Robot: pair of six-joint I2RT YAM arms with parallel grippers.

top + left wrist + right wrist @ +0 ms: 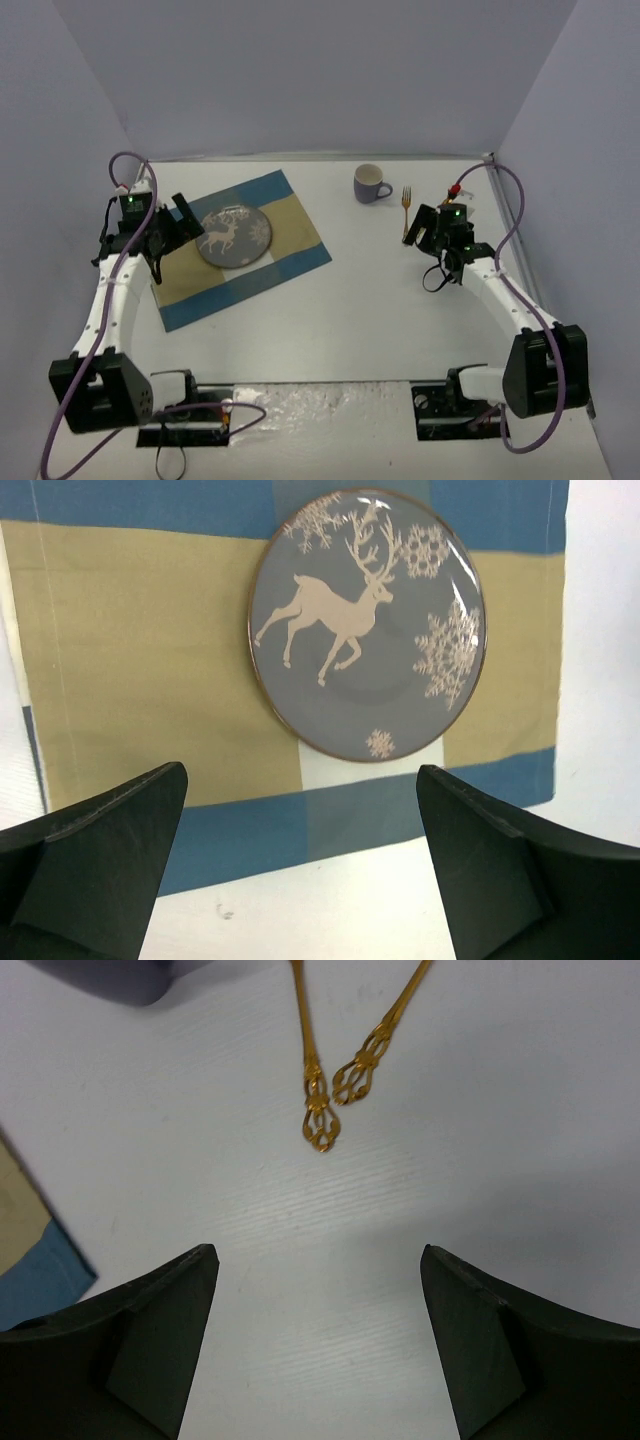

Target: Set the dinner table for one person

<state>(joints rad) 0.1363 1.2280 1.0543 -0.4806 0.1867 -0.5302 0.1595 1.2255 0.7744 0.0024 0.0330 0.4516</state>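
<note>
Done: plate (365, 620) on placemat (130, 650), just ahead of left pincer (302, 770), jaws wide, empty; right pincer (318, 1250) spread, holding nothing; two gold cutlery handles (318, 1120) just ahead on dinner table (350, 1220); mug (371, 184) beyond; left: cutlery, mug beside plate.

Large, flat, white dinner table (380, 300), plain and matte; rectangular, lying level; hemmed by pale walls at back and both sides; fine streaky grain visible up close; glossy, mottled patch along near edge.
</note>
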